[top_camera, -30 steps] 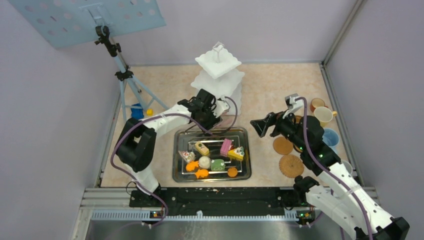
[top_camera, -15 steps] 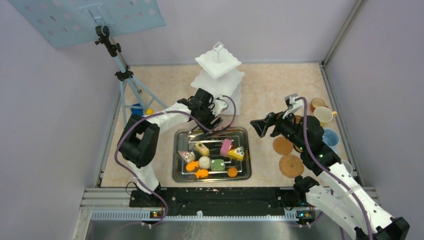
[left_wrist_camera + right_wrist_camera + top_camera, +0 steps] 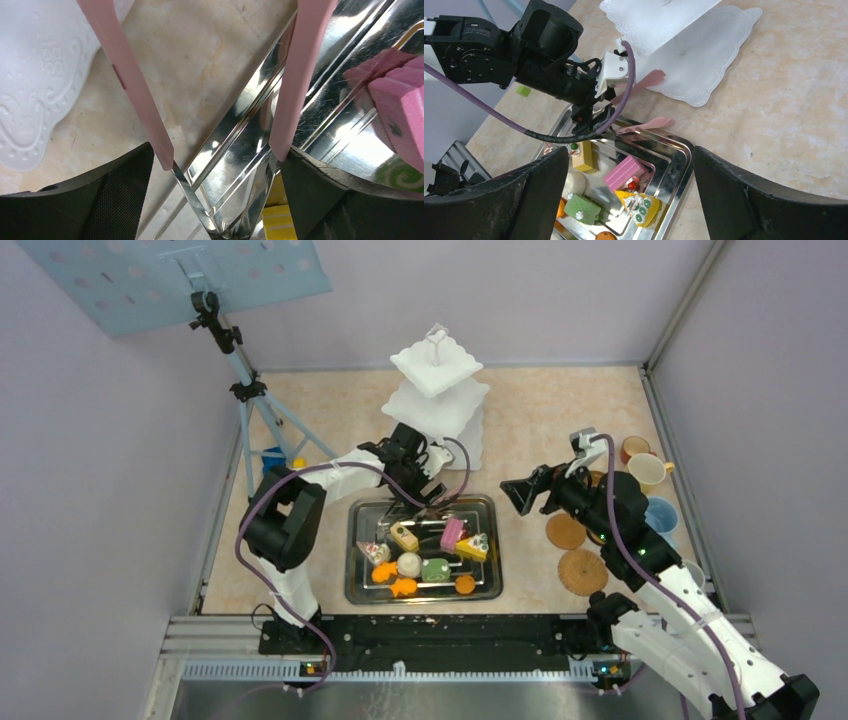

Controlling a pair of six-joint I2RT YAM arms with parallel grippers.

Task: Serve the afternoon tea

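Several toy pastries lie in the steel tray point(image 3: 490, 585): a pink slice point(image 3: 452, 534), a yellow wedge point(image 3: 473, 547), a green block point(image 3: 436, 569), a cream ball point(image 3: 409, 564). Behind it stands the white three-tier stand point(image 3: 437, 390). My left gripper point(image 3: 425, 502) hovers at the tray's far edge. Its jaws stand wide, with the pink tongs point(image 3: 127, 75) spread between them and an arm against each finger point(image 3: 125, 190). My right gripper point(image 3: 520, 495) hangs open and empty right of the tray, facing it. Two brown coasters point(image 3: 566, 531) point(image 3: 583, 571) lie beside the mugs: brown point(image 3: 633, 448), yellow point(image 3: 648, 471), blue point(image 3: 660, 513).
A tripod with a blue perforated panel point(image 3: 250, 400) stands at the back left, with a small blue and yellow object point(image 3: 273, 460) at its foot. Walls close the table on the left, back and right.
My left gripper's jaws have widened and the tongs have sprung apart with them. The left wrist shifted slightly. The right arm has not moved.
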